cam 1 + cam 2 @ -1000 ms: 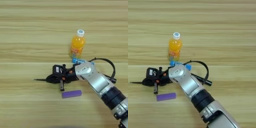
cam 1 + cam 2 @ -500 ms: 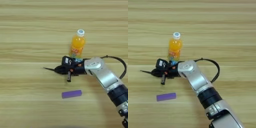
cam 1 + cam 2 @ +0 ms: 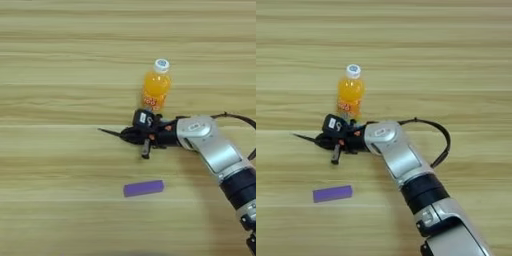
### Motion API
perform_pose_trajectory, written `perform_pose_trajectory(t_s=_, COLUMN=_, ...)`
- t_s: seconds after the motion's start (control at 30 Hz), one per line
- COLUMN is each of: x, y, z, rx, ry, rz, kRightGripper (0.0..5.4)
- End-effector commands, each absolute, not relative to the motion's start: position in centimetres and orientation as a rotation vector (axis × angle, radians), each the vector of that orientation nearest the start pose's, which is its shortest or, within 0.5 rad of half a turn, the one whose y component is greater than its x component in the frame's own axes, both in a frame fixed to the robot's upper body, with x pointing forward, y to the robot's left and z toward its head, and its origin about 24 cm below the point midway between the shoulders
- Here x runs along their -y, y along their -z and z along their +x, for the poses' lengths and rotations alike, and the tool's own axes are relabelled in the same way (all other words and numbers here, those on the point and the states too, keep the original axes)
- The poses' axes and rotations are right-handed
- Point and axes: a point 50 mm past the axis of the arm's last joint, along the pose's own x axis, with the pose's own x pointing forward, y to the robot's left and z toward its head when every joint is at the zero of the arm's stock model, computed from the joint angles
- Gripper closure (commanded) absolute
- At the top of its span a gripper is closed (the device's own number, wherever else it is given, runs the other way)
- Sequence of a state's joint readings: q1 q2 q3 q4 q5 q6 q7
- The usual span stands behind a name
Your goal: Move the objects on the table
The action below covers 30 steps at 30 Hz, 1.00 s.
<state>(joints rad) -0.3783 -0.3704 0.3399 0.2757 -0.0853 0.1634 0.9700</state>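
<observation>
Since a second ago the right gripper (image 3: 131, 135) has been carried from just above the purple block (image 3: 144, 188) up toward mid-frame, right below the orange juice bottle (image 3: 155, 85). The block is left alone on the table (image 3: 60, 75), lower centre. The jaws are clenched, and a thin black stick (image 3: 109, 132) pokes out left of them and a short dark piece (image 3: 145, 149) hangs below, so something's probably being relocated.

Pale wood-grain table (image 3: 60, 210), long planks running left-right. Orange juice bottle (image 3: 156, 86) upright, mid-table, slightly far. Purple block (image 3: 144, 188) lying flat, near side, well apart from bottle.
</observation>
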Motion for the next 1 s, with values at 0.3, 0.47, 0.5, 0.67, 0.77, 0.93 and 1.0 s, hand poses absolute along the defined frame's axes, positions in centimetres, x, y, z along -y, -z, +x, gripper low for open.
perform_pose_trajectory(t_s=0.3, x=13.8, y=-5.5, z=29.3, rx=-0.31, ry=-1.12, rz=-0.533, kRightGripper=5.11)
perform_pose_trajectory(t_s=0.47, x=14.5, y=-5.3, z=29.6, rx=-0.324, ry=-1.081, rz=-0.567, kRightGripper=5.11)
perform_pose_trajectory(t_s=0.5, x=14.6, y=-5.2, z=29.6, rx=-0.327, ry=-1.075, rz=-0.574, kRightGripper=5.11)
perform_pose_trajectory(t_s=0.67, x=15.3, y=-4.7, z=29.9, rx=-0.349, ry=-1.045, rz=-0.603, kRightGripper=5.11)
perform_pose_trajectory(t_s=0.77, x=15.4, y=-4.4, z=29.9, rx=-0.353, ry=-1.039, rz=-0.616, kRightGripper=5.11)
perform_pose_trajectory(t_s=0.93, x=15.5, y=-4.3, z=29.9, rx=-0.353, ry=-1.044, rz=-0.619, kRightGripper=5.11)
perform_pose_trajectory(t_s=1.0, x=15.5, y=-4.4, z=29.9, rx=-0.351, ry=-1.048, rz=-0.615, kRightGripper=4.72)
